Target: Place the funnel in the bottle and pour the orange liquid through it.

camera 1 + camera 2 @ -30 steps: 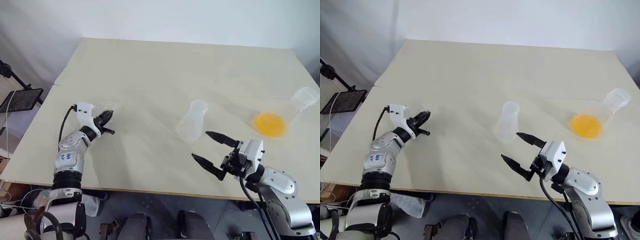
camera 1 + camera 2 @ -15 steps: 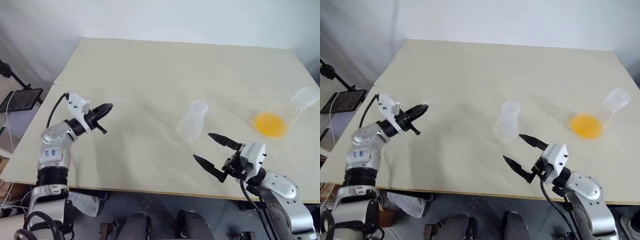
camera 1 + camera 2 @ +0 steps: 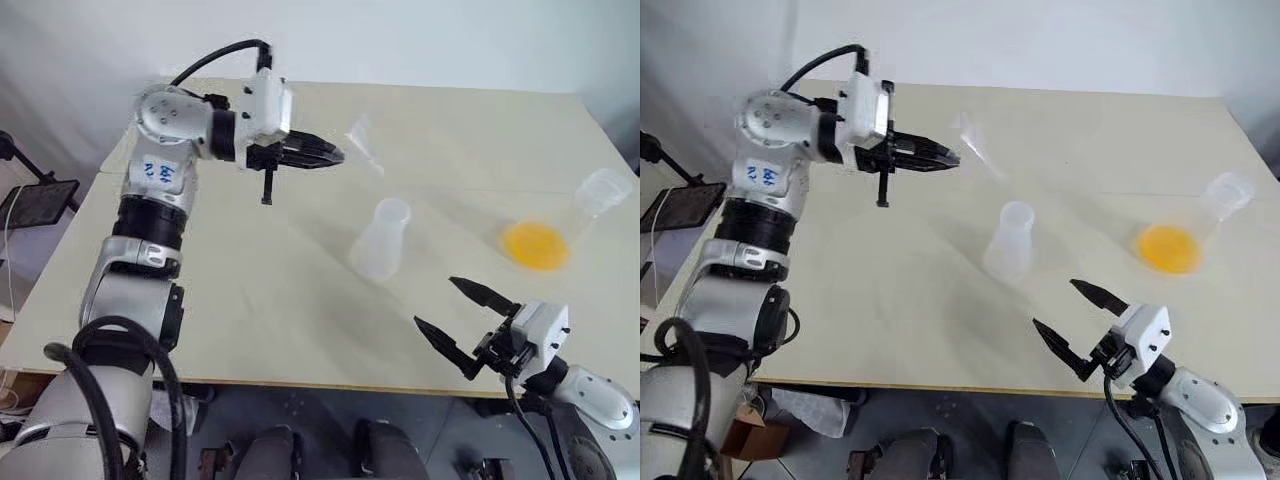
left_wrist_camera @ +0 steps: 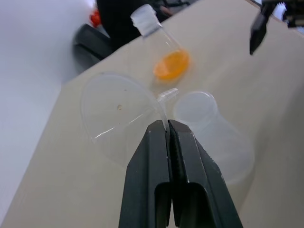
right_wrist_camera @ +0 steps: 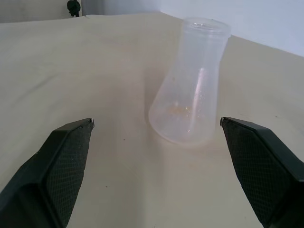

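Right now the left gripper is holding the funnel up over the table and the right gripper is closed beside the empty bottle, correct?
Not quite: the right gripper is wide open, as the right wrist view shows, with the bottle standing ahead of its spread fingers. The left gripper does hold the funnel above the table.
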